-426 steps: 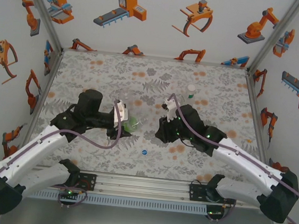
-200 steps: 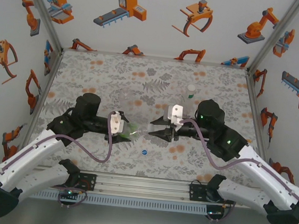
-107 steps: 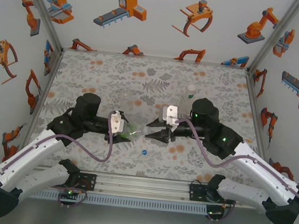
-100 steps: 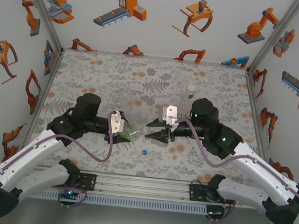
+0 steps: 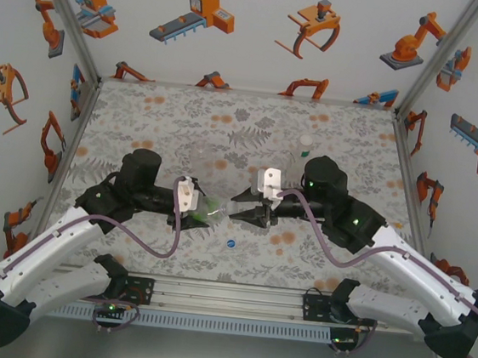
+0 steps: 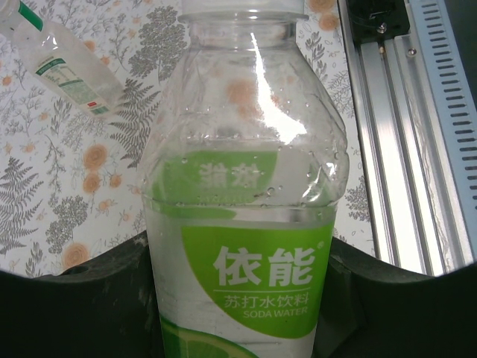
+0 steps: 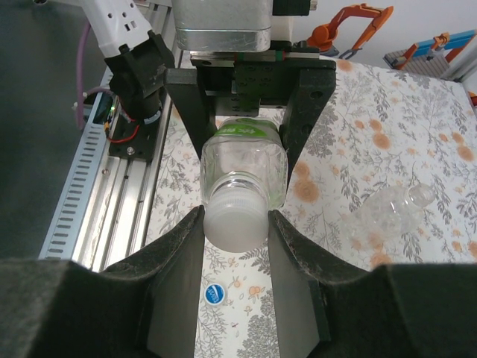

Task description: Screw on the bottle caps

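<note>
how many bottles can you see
3: a green-label bottle in the left gripper, its white cap in the right gripper; a clear bottle lying on the table; a third bottle standing at the back, right of centre.

Green-labelled clear bottle, white cap, blue cap, grey fern-and-orange-flower patterned table.

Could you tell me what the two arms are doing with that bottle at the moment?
The left gripper holds a clear plastic bottle with a green label horizontally, mouth toward the right arm. The right gripper has its fingers closed on the round white plastic cap at that mouth, apparently to screw it on. A small round blue cap lies loose on the patterned table, and another clear bottle lies nearby.
</note>
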Motion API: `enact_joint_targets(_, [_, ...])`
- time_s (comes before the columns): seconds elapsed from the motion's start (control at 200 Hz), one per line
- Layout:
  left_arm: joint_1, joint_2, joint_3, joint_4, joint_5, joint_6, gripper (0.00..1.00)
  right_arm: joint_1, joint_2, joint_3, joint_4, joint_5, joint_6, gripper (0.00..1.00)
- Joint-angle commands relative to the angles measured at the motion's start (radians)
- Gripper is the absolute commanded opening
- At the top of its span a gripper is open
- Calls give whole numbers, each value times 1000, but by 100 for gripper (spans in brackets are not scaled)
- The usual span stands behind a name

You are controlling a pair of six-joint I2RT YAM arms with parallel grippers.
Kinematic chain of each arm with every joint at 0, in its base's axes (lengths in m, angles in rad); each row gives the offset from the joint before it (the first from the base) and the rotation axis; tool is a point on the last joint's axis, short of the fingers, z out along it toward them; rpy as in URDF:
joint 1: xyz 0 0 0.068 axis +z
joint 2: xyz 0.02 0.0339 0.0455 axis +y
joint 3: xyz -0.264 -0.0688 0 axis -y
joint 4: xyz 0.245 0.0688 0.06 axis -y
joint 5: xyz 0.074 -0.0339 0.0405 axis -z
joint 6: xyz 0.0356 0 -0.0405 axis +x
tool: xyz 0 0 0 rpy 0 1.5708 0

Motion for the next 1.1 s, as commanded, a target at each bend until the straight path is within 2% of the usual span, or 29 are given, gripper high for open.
enact_joint_targets(0.0, [-4,7,24,-7,4,-14,0,12,0,36,26,-10,-12,11])
enact_joint_targets(0.19, [-5,14,28,-16,1,-14,0,17,10,56,-18,-5,-33,10])
enact_joint_targets(0.511, [-4,28,40,-34,-3,-14,0,30,63,155,-200,-3,-124,7])
enact_joint_targets(0.651, [-5,32,44,-40,-2,-17,0,37,83,193,-264,-3,-154,2])
enact_joint_targets(1.096, [-4,22,48,-40,29,-25,0,74,87,202,-285,29,-216,0])
